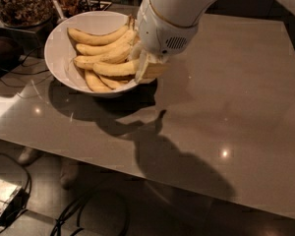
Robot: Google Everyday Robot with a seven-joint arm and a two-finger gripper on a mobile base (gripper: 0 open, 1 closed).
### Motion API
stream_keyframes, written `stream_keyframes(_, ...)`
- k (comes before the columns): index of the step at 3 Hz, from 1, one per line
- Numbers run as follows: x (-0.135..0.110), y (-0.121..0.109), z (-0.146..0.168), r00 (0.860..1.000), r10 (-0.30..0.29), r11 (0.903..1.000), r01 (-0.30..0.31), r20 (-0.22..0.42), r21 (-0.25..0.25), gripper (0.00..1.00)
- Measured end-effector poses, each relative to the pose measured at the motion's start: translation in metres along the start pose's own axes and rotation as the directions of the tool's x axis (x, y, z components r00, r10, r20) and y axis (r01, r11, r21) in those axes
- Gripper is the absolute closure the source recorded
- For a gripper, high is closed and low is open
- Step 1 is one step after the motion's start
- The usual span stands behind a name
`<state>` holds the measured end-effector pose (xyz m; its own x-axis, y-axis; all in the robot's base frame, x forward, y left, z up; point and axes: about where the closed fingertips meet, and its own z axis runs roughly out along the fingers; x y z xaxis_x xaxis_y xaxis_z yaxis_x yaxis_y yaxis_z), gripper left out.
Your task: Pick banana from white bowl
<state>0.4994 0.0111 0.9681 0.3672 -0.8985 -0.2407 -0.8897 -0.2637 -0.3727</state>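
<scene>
The white bowl point(59, 48) stands at the table's back left and holds several yellow bananas. My gripper point(148, 71) hangs from the white arm at the bowl's right rim, low over the fruit. Its fingers point(155, 69) are closed on the right end of one banana point(113, 69), which is held up above the others and points left. The arm's housing hides the right part of the bowl and the banana's tip.
A dark clear jar of brown bits point(20, 4) stands behind the bowl at the back left. The beige table point(226, 107) stretches right and forward to its front edge. Cables point(83, 210) and a grey box lie on the floor below.
</scene>
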Motion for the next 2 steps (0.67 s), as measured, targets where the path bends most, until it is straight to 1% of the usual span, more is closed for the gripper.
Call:
stream_keyframes(1,0.002,0.027,-0.010,0.998,0.039,0.9990,-0.040,0.045,0.019,1.00)
stream_keyframes(2,0.007,0.051,-0.013,0.994,0.092,0.9955,-0.094,0.065,0.018,1.00)
